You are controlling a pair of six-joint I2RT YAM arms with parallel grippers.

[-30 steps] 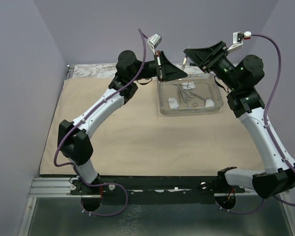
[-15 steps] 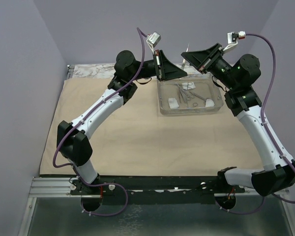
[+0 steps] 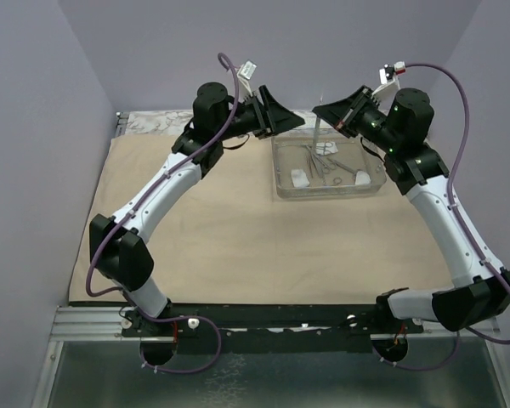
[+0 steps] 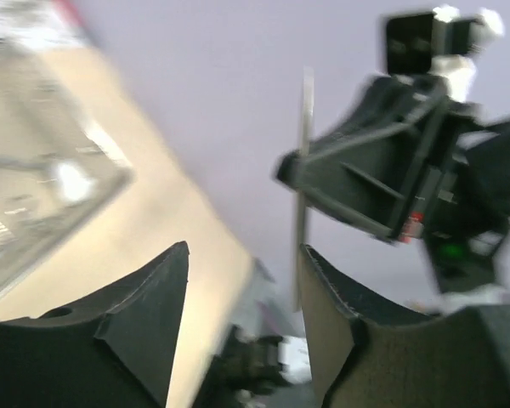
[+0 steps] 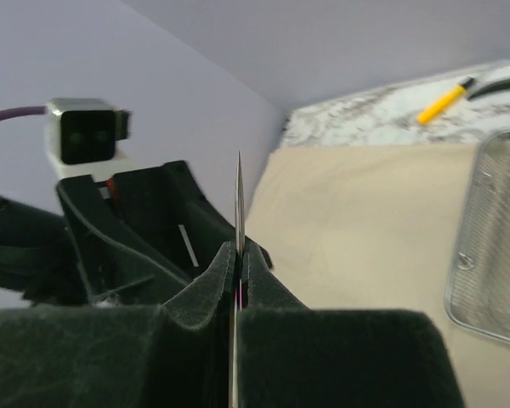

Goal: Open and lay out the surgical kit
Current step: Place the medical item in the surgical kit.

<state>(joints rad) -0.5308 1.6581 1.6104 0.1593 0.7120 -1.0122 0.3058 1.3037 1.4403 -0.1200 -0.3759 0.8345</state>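
**Item 1, thin tweezers** (image 5: 239, 195): we record a slim, flat strip of bright steel, tapering to a fine point, seen edge-on from the right wrist. It is held off the table by the far left corner of the tray, roughly upright. The right gripper (image 5: 238, 252) has its pads pressed together on it, about mid-length.

**Item 2, left gripper** (image 4: 245, 248): fingers spread, nothing between them. It sits just beside the tweezers, on their left, and is apart from them (its wrist view is blurred).

**Item 3, clear plastic tray** (image 3: 327, 195): rectangular and see-through. It rests on the far right part of the cloth.

**Item 4, tray contents:** we list steel ring-handled clamps (image 3: 323, 166) lying loosely crossed, and white gauze pads (image 3: 299, 178) spaced around them.

**Item 5, beige cloth wrap** (image 3: 229, 229): opened flat and covering most of the table.

**Item 6, off the cloth:** a yellow pen (image 5: 442, 101) lies on the marbled strip (image 3: 161, 121) at the far edge.
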